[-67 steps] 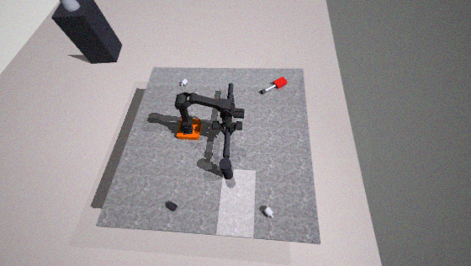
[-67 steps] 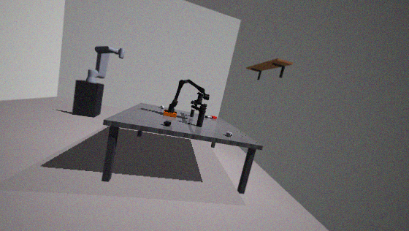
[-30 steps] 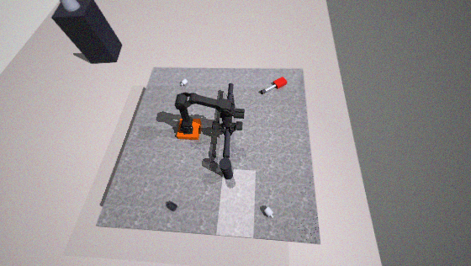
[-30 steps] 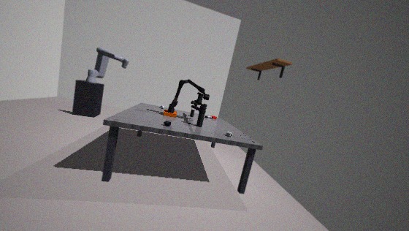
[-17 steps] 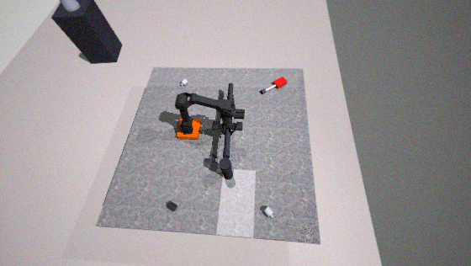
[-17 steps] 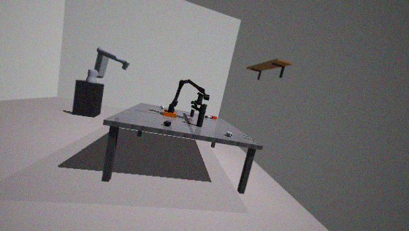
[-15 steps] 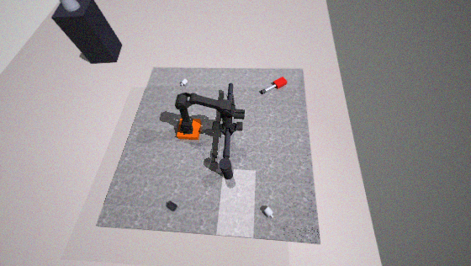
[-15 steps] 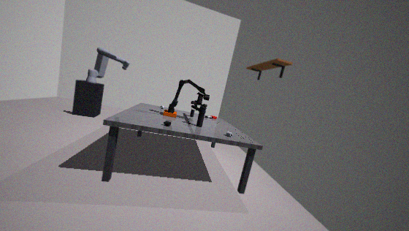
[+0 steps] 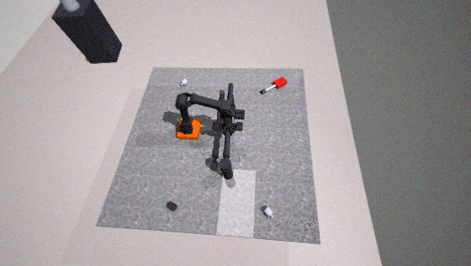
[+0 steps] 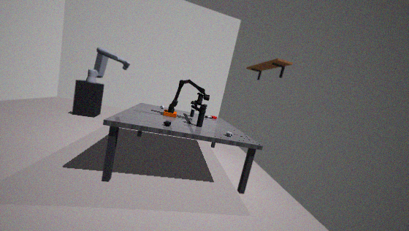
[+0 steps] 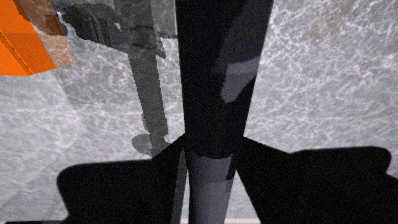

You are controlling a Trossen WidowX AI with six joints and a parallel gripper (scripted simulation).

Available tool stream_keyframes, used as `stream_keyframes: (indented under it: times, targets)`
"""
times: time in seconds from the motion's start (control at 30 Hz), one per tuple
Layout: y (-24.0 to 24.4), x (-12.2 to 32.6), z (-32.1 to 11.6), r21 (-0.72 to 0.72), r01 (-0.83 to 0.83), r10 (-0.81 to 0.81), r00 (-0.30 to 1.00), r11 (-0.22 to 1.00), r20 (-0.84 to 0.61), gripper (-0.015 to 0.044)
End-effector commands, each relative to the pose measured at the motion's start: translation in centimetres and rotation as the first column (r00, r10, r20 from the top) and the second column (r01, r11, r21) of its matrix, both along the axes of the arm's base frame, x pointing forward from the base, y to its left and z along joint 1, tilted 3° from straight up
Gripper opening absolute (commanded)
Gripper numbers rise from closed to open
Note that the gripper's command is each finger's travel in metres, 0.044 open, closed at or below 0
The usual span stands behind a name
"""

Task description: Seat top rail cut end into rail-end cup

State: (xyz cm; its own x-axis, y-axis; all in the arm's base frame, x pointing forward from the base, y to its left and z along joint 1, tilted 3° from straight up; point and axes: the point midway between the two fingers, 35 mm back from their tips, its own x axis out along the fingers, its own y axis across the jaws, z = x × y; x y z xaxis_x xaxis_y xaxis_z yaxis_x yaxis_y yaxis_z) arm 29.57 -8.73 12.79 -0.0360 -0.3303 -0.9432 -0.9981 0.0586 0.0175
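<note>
The dark rail point(image 9: 227, 145) point(image 11: 215, 100) runs lengthwise above the table, its lower end in the top view at the top of the big post point(image 9: 227, 170) point(image 10: 201, 117). My gripper point(image 9: 227, 127) point(image 11: 207, 136) is shut on the rail, fingers on both sides of it, some way back from the post. Beyond the fingers in the wrist view the rail shows narrower and greyer. Cup, brace band and post cap are too small and dark to tell apart, so how deep the rail's end sits cannot be told. The loop cap is not distinguishable near the dark gripper.
My orange base point(image 9: 194, 134) point(image 10: 169, 114) stands left of the rail. A shorter dark post point(image 10: 192, 113) stands behind the big one. A red-handled tool point(image 9: 280, 82) point(image 10: 214, 117), two white pieces point(image 9: 268, 211) point(image 9: 183, 82) and a small black piece point(image 9: 171, 205) point(image 10: 166, 123) lie on the table.
</note>
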Motion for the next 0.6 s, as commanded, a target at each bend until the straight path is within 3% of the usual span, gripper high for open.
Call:
stream_keyframes:
  times: [0.0, 0.57]
  targets:
    - [-0.32, 0.27, 0.44, -0.014, -0.007, 0.007, 1.000, 1.000, 0.007, 0.0000]
    - [-0.06, 0.01, 0.07, 0.002, -0.001, 0.001, 1.000, 1.000, -0.004, 0.0000]
